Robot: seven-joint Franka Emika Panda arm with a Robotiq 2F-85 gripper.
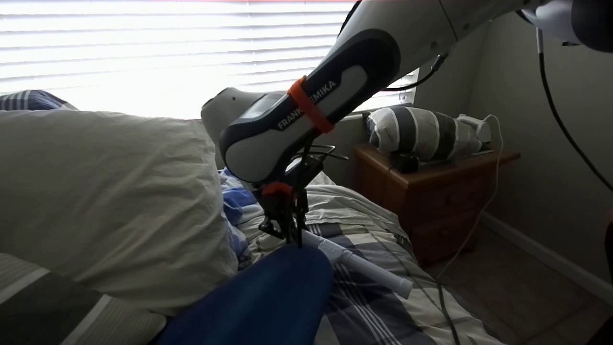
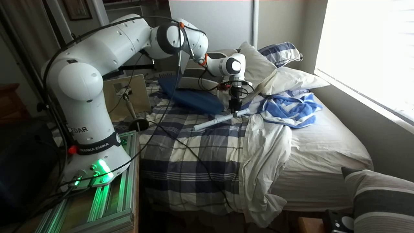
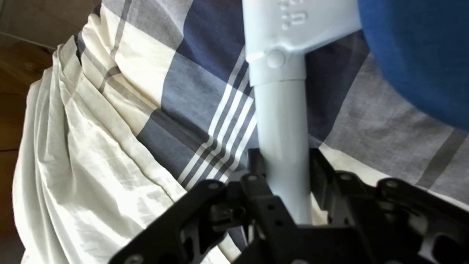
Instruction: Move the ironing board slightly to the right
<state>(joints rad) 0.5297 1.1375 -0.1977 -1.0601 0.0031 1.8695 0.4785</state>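
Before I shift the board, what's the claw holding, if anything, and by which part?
The board, by its pale tube: the claw looks shut on the half nearer the towel.

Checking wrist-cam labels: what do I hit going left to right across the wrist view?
Nightstand -> sheet -> white tube -> blue board. Left out: bedspread, both sides of the tube; gripper, straddling it.

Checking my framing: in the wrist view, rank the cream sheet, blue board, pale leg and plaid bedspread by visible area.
1. Plaid bedspread
2. Cream sheet
Blue board and pale leg: too close to rank
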